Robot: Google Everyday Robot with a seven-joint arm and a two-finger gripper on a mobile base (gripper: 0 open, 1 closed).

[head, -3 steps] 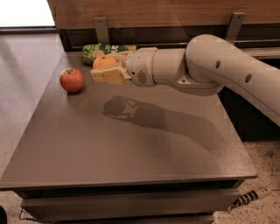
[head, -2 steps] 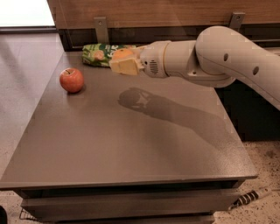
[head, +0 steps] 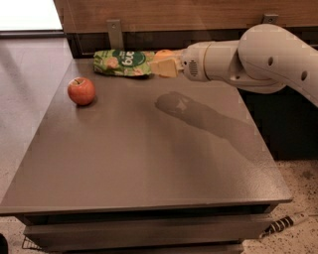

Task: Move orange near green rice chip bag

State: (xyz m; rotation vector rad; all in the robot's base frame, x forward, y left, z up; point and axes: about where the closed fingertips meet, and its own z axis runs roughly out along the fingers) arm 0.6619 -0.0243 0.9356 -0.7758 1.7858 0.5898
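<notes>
The orange [head: 164,52] shows only as a rounded top above my gripper's yellowish fingers [head: 166,68]. My gripper [head: 159,66] is shut on it and holds it well above the table, at the right end of the green rice chip bag [head: 121,63]. The bag lies flat at the table's back edge, its dark green oval with white letters facing up. My white arm [head: 258,59] reaches in from the right.
A red apple [head: 81,91] with a stem sits at the table's left side. The grey table [head: 149,158] stands against a wooden wall [head: 164,15] with metal brackets. Speckled floor and a cable [head: 285,224] lie at the lower right.
My gripper has carried the orange to the right and toward the back of the table, ending beside the right end of the green bag. The apple and the bag have not moved.
</notes>
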